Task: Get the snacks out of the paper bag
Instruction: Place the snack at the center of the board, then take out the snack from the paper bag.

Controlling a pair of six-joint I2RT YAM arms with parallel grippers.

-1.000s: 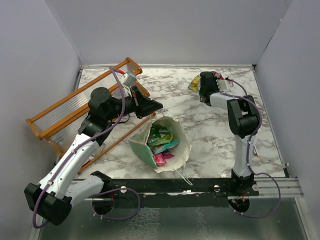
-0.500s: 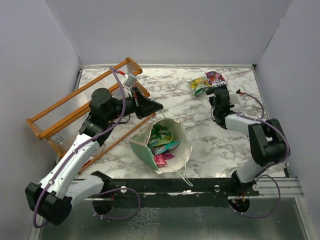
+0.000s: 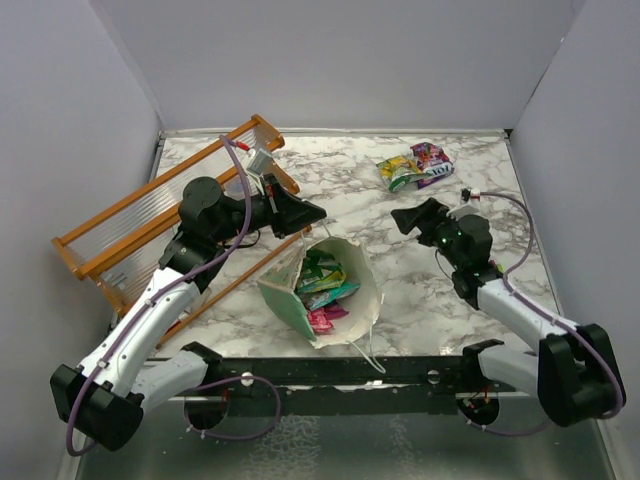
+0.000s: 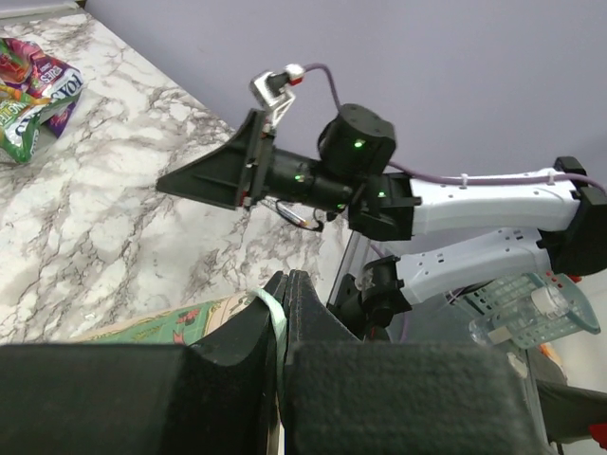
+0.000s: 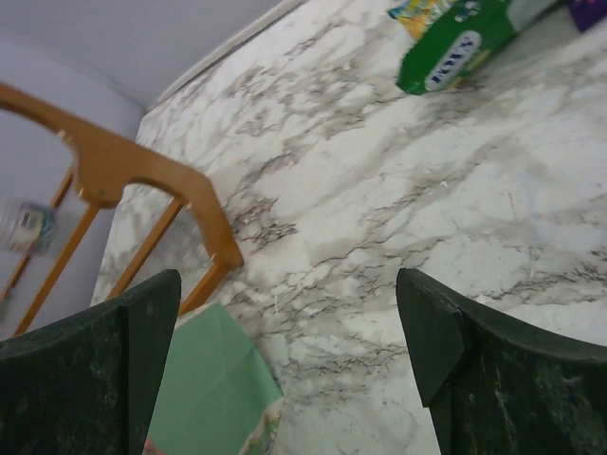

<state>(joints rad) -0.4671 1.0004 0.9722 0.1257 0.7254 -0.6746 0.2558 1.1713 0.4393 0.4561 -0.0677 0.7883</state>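
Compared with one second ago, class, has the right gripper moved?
Yes. The right gripper has drawn back from the unpacked snacks, coming nearer and leftward toward the paper bag, its jaws open.

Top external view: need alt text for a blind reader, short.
A mint bag sits open at centre with snacks inside, its handle pinched by the shut left hand. The right hand hovers open and empty between the bag and two packets at the far right. An orange rack sits left.
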